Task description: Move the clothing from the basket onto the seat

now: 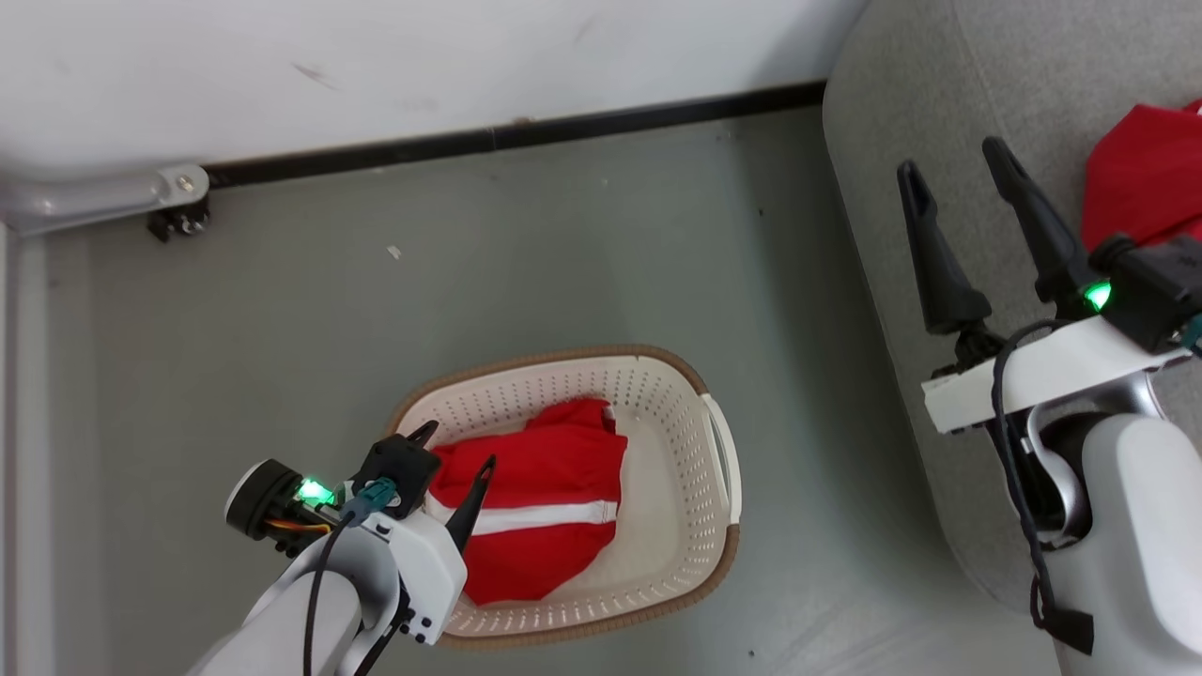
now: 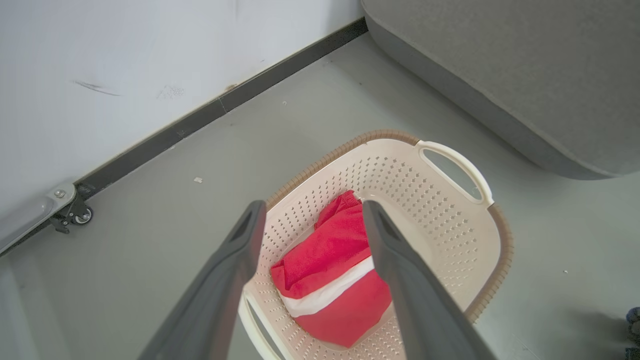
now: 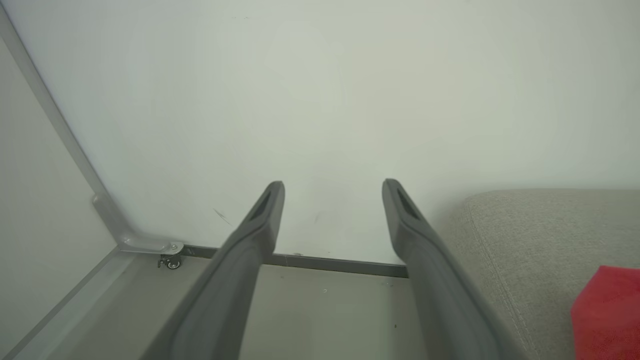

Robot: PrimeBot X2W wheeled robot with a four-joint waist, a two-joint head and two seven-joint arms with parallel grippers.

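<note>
A cream basket (image 1: 723,488) (image 2: 450,210) with a brown rim stands on the floor. Inside it lies red clothing with a white stripe (image 1: 535,512) (image 2: 330,270). My left gripper (image 1: 455,451) (image 2: 311,207) hangs open just above the basket's left side, over the garment, with nothing between its fingers. To the right is the grey seat (image 1: 901,94) (image 2: 500,65) (image 3: 530,240), and another red garment (image 1: 1141,174) (image 3: 607,312) lies on it. My right gripper (image 1: 953,160) (image 3: 332,186) is open and empty above the seat's left edge, left of that garment.
A white wall with a dark baseboard (image 1: 507,139) runs along the far side of the grey floor. A grey frame on a small caster (image 1: 178,221) (image 2: 80,216) (image 3: 170,261) stands at the far left corner. Open floor lies between basket and wall.
</note>
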